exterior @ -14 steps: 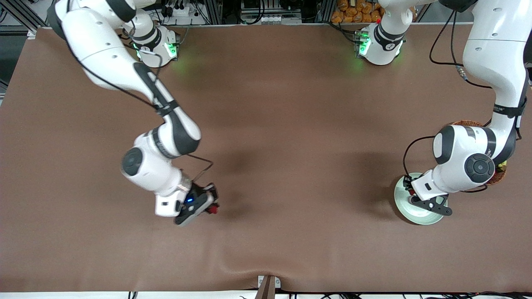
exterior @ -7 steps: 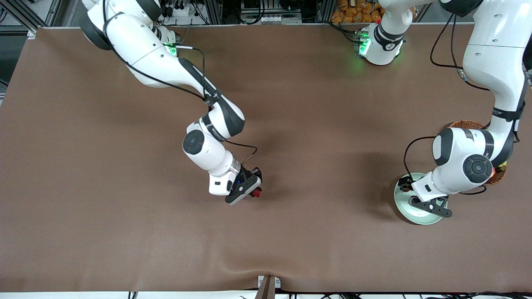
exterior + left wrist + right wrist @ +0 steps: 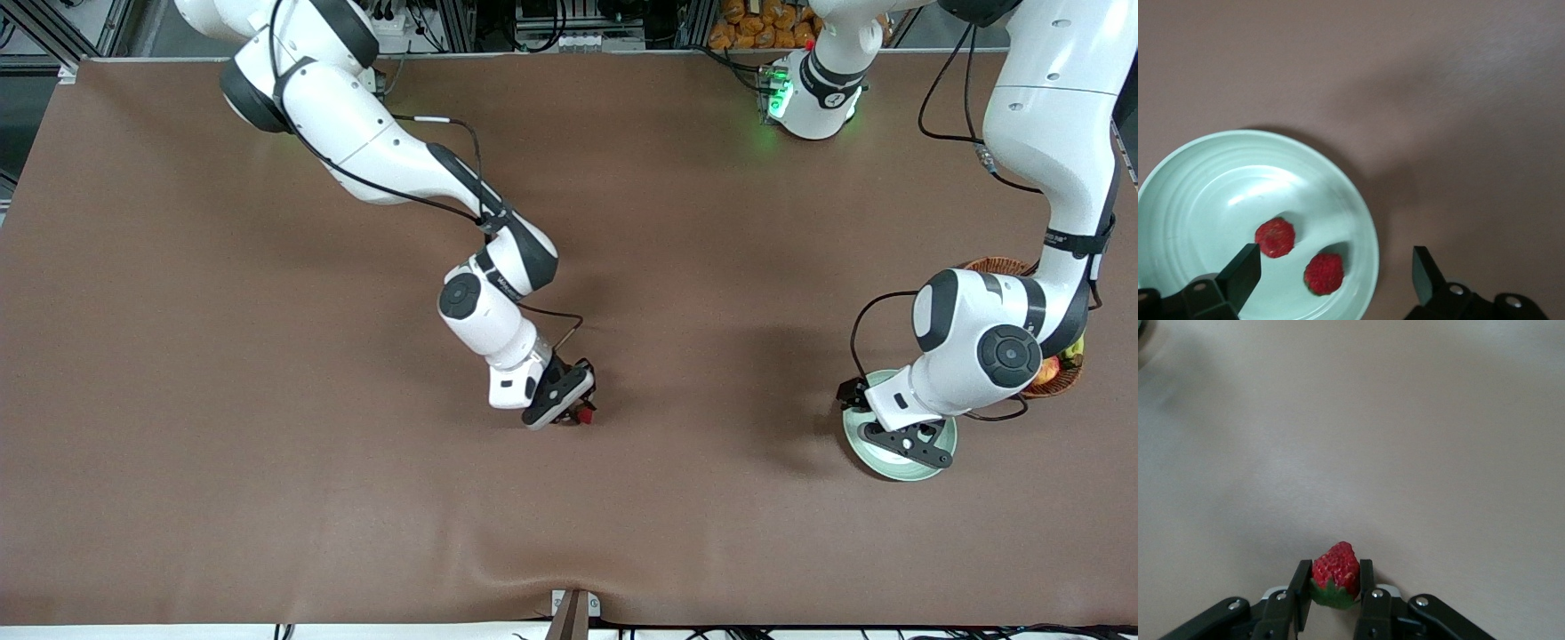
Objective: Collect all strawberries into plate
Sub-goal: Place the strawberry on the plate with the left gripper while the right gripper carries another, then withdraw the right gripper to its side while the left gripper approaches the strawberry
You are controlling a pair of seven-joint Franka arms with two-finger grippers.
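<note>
Right jaws pinch strawberry, tip outward.

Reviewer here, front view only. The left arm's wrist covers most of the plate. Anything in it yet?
Observer: Yes. The left wrist view shows two strawberries lying in the plate.
Operator: Is the left gripper holding one of them?
Observer: No. The left gripper is open over the plate, nothing between its fingers.
Operator: And the red speck at the right gripper?
Observer: The right wrist view shows the right gripper shut on a third strawberry, green top toward the camera, over bare table.
</note>
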